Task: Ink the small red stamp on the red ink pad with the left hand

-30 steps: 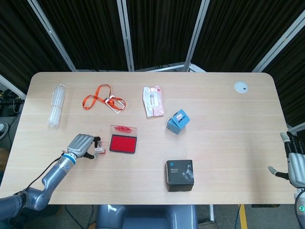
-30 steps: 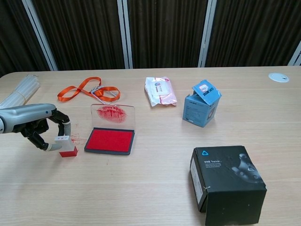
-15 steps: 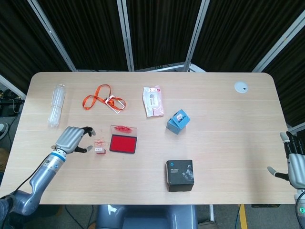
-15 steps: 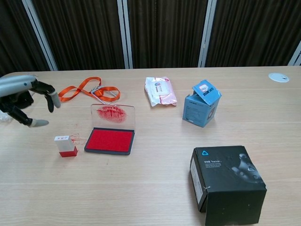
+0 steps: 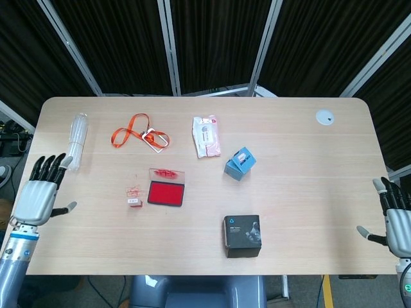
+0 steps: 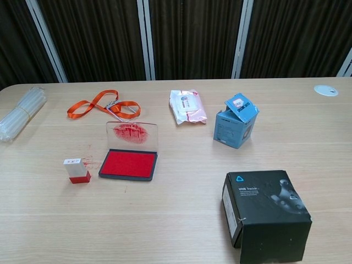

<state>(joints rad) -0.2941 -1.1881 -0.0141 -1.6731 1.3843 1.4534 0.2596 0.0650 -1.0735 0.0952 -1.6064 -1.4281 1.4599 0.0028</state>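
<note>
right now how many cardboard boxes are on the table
2: a blue box right of the wipes packet, and a black box near the front edge. None looks hidden.

Legible text: I can read only the word "VIVE", followed by what looks like "Tracker", in small white print on the top face of the black box (image 6: 268,214), beside a blue triangular logo. The blue box (image 6: 235,128) carries a red-and-white label on its raised flap, too small for me to read. Print on the white pouch (image 6: 187,105) is likewise unreadable.
</note>
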